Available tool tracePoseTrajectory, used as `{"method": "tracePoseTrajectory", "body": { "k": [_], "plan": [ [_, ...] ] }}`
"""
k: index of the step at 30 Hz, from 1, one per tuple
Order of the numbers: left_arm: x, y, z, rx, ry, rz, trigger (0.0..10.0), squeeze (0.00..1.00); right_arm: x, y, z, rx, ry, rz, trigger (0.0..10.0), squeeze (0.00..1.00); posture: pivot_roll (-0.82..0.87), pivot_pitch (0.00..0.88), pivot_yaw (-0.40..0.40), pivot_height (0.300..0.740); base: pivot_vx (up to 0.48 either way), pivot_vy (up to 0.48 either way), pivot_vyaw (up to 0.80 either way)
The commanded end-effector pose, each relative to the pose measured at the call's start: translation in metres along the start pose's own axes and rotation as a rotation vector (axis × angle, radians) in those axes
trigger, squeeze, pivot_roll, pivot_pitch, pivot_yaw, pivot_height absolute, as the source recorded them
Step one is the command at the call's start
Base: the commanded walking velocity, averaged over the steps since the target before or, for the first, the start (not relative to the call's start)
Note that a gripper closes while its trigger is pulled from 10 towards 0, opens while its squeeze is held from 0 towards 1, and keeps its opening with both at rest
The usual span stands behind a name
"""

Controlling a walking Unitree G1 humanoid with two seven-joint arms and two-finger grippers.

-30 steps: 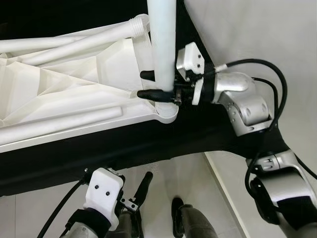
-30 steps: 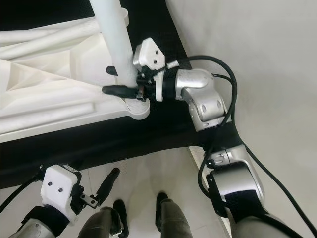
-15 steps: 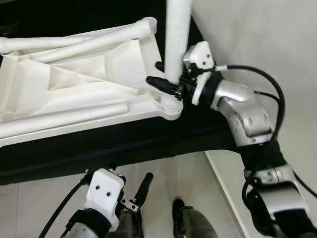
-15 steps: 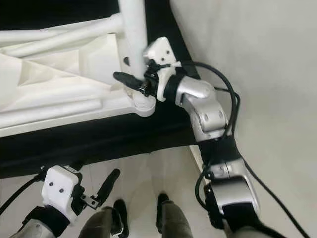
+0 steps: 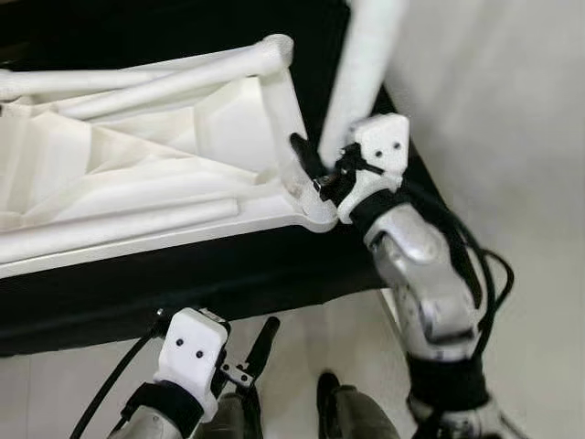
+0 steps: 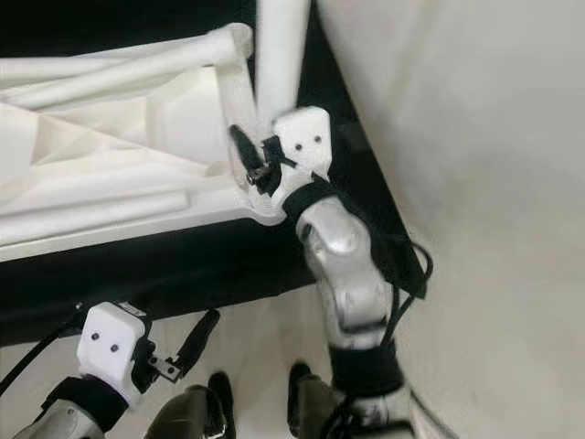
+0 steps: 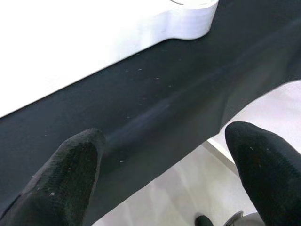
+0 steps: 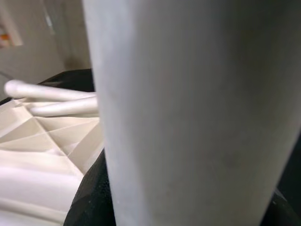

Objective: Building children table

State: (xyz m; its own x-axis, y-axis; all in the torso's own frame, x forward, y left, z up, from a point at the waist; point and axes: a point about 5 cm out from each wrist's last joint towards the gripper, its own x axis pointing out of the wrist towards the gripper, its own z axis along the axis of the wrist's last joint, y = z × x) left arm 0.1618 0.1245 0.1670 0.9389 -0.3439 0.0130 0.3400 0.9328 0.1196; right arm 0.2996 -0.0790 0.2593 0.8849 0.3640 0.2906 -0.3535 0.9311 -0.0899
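At the near right corner of the tabletop (image 5: 183,165), my right gripper (image 5: 315,169) pinches the foot of a white leg (image 5: 361,73), its fingers pressed against the tube on either side. A second ago the arm reached in from the side with the leg nearly upright in the corner socket (image 5: 315,212); now the wrist has swung round below the corner and the leg leans away from the tabletop, toward the pale wall (image 5: 494,110). I read that as turning or rocking the leg to seat it, and I cannot tell whether its end still sits square in the socket.

The tabletop lies upside down, ribs up, on a black cloth (image 5: 183,274). Three more legs lie across it, two by its far edge (image 5: 155,78), one along its near edge (image 5: 119,224).

My left gripper (image 5: 251,361) hangs idle below the cloth's near edge, fingers spread, holding nothing. The wall close beside the leg limits how far it can tilt.
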Motion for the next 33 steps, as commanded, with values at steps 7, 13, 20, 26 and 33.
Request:
{"method": "tracePoseTrajectory", "body": {
  "k": [7, 13, 20, 26, 33],
  "plan": [
    [0.001, 0.001, -0.006, 0.007, 0.021, 0.007, 10.0, 0.00, -0.015, 0.011, -0.070, 0.054, 0.376, -0.022, 10.0, 0.00, -0.05, 0.374, 0.028, 0.740, 0.000, 0.000, 0.00],
    [0.005, 0.004, -0.006, 0.015, 0.013, 0.020, 10.0, 0.00, -0.008, 0.021, -0.062, 0.024, 0.323, 0.105, 10.0, 0.00, -0.05, 0.362, 0.023, 0.740, 0.000, 0.000, 0.00],
    [0.011, 0.017, -0.002, 0.022, -0.002, 0.094, 10.0, 0.00, -0.009, 0.031, -0.055, -0.077, 0.268, 0.233, 10.0, 0.00, -0.05, 0.347, 0.021, 0.740, 0.000, 0.000, 0.00],
    [0.022, 0.047, 0.012, 0.051, -0.064, 0.208, 10.0, 0.00, -0.006, 0.029, -0.058, -0.114, 0.279, 0.288, 10.0, 0.00, -0.05, 0.329, 0.012, 0.740, 0.000, 0.000, 0.00],
    [0.043, 0.069, 0.062, 0.024, -0.260, 0.141, 10.0, 0.00, -0.003, 0.030, -0.064, -0.073, 0.310, 0.297, 10.0, 0.00, -0.04, 0.297, 0.006, 0.740, 0.000, 0.000, 0.00]
  ]
}}
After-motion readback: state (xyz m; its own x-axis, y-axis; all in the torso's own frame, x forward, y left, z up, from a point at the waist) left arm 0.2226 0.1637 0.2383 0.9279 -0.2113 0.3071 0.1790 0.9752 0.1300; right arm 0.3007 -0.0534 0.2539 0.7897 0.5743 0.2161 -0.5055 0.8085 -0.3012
